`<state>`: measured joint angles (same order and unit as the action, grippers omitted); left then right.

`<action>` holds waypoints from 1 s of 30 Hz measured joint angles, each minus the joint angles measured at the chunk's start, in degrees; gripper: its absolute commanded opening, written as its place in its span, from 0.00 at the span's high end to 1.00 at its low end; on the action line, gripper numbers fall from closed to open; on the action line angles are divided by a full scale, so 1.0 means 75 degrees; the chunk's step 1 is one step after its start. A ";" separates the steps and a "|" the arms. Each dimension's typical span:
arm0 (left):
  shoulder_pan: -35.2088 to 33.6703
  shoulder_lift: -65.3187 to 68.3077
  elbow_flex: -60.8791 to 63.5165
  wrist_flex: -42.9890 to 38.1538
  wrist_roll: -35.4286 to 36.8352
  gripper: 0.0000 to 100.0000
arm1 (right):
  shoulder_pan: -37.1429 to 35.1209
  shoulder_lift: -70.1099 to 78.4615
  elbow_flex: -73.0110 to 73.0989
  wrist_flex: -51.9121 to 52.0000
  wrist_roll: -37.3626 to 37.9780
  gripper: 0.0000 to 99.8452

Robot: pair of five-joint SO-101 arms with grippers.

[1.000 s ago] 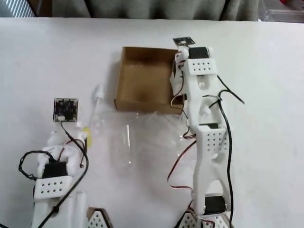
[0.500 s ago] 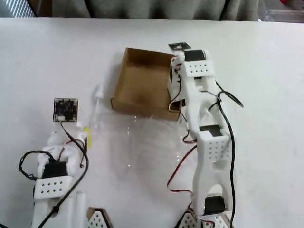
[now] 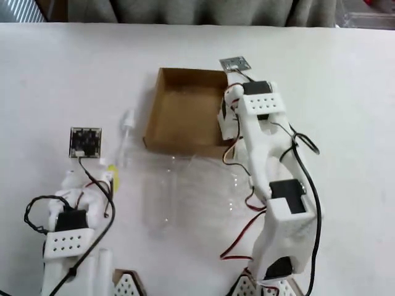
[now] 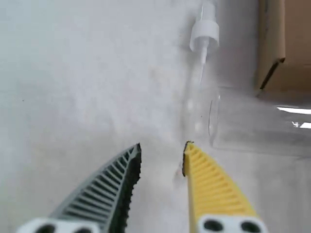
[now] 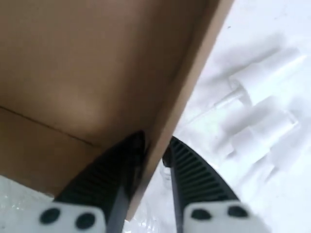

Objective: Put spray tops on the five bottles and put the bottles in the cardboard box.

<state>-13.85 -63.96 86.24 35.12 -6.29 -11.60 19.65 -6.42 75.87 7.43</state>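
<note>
Now, right pincer (image 5: 154, 141) pinches the cardboard box (image 5: 73, 63) wall; left pincer (image 4: 163, 145) gapes, empty.

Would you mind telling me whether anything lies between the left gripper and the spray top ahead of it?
Nothing visible does: bare table runs from the open fingers of the left gripper to the spray top, whose tube points back at them. A clear bottle lies just beside that path, near the cardboard box.
</note>
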 measured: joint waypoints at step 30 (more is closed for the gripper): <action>0.0000 0.0000 0.0000 0.0000 0.0000 0.84 | 0.0926 -0.1911 0.0422 0.1571 0.1219 0.98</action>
<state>-13.85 -63.96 86.24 35.12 -6.29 -4.66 5.32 -3.25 87.65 16.57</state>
